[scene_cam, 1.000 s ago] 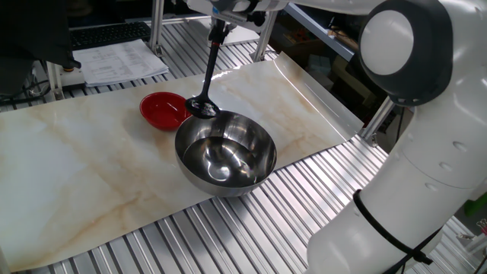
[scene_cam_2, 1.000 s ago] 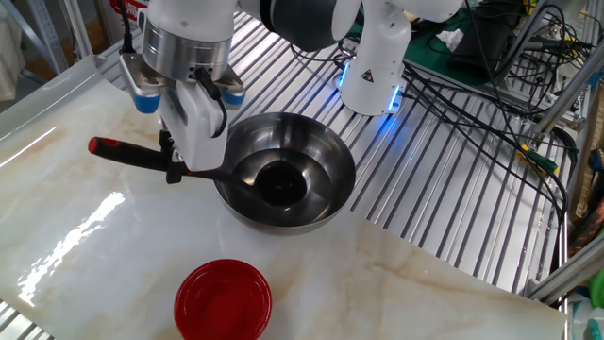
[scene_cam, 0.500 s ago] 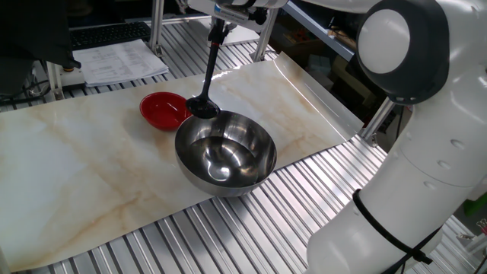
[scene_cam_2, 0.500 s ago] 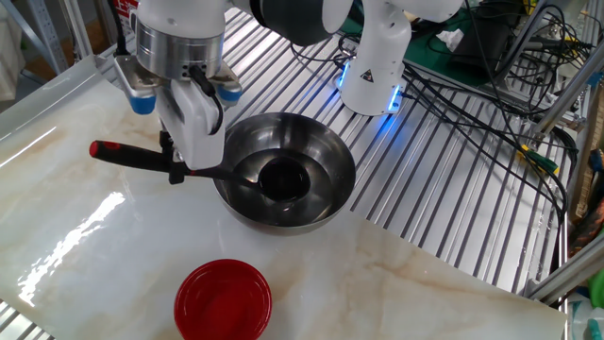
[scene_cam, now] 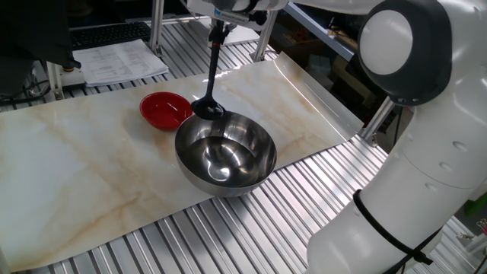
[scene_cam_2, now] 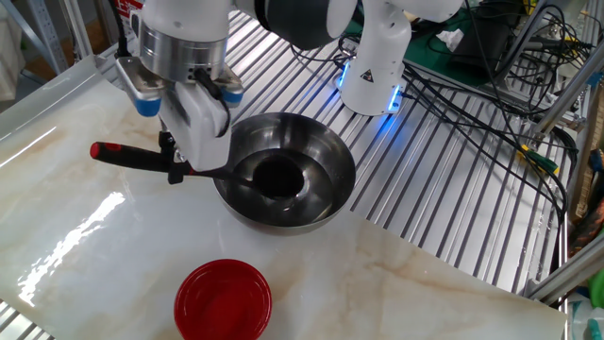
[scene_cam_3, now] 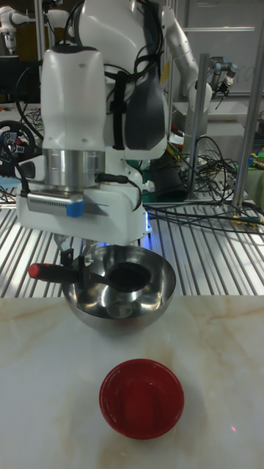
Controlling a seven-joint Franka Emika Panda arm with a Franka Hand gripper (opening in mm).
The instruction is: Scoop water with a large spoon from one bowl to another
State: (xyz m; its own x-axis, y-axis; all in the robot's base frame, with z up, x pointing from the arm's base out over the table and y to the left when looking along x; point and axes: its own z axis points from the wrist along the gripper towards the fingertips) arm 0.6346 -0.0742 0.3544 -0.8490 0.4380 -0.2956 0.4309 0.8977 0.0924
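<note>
The long black ladle [scene_cam_2: 179, 170] is clamped between the fingers [scene_cam_2: 175, 159]; its scoop is held above the large steel bowl [scene_cam_2: 326, 151], the small red bowl [scene_cam_2: 223, 300] lying beyond.

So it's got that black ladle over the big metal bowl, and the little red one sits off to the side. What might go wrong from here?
Two risks, as I judge it. The red bowl is much smaller than the steel bowl and stands apart from it, so water may drip onto the marble table on the way, or miss. The end effector grips the ladle by its thin handle, so the ladle might tilt.
</note>
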